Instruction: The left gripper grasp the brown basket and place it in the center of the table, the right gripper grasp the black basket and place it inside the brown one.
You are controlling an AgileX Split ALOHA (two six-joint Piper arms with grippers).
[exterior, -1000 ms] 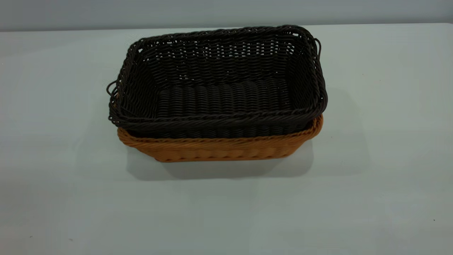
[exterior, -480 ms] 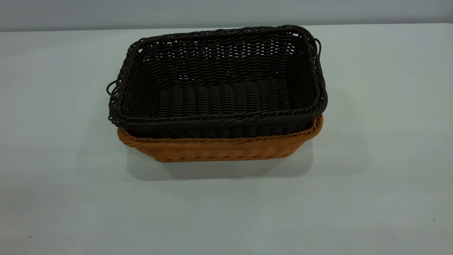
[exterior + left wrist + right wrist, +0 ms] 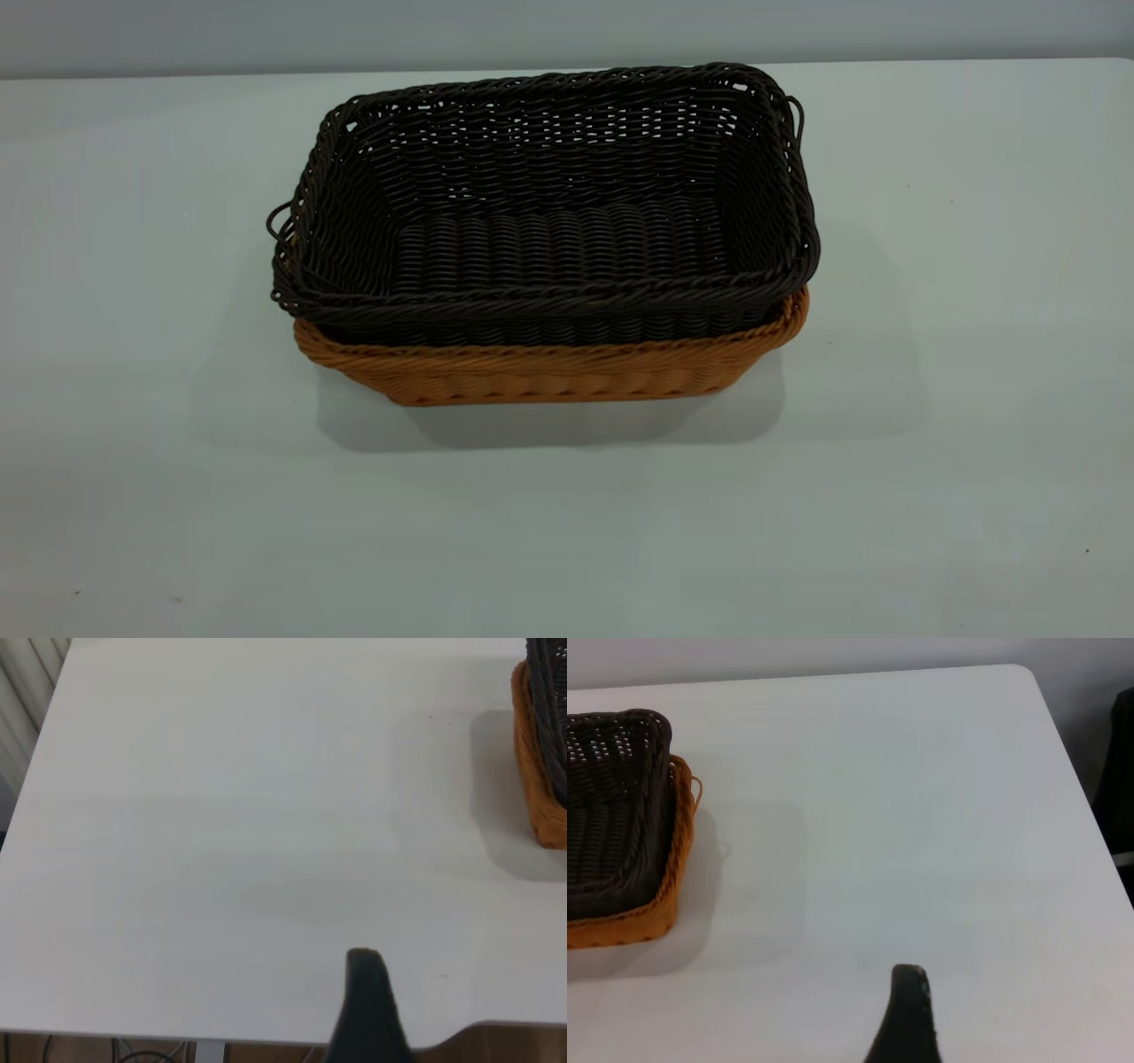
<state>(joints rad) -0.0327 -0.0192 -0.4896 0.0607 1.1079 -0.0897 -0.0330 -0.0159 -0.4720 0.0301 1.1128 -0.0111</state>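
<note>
Progress: you can call both steps done as things lie. The brown basket (image 3: 549,372) sits near the middle of the table (image 3: 974,399), and the black basket (image 3: 549,213) is nested inside it. Nothing looks left except parking the arms.

Near table: bare surface in front of the baskets in the exterior view, no arm over it.

Brown basket: flat on the table, only its front wall, right rim and loop handles show under the black one.

Black basket: upright, seated in the brown one, its rim riding above the brown rim, slightly off to the left. The brown one's loop handles stick out at both ends.

Left gripper (image 3: 368,1010): pulled back near the table edge, well apart from the baskets, and the brown basket shows only at the border of its wrist view. You see one blurred dark finger tip, so whether the jaws are open or closed cannot be told. It holds nothing visible.

Right gripper (image 3: 904,1014): also well apart, with bare table between it and the baskets. One dark finger shows; jaw state cannot be told.

Far side: the table's back edge and the wall beyond.
</note>
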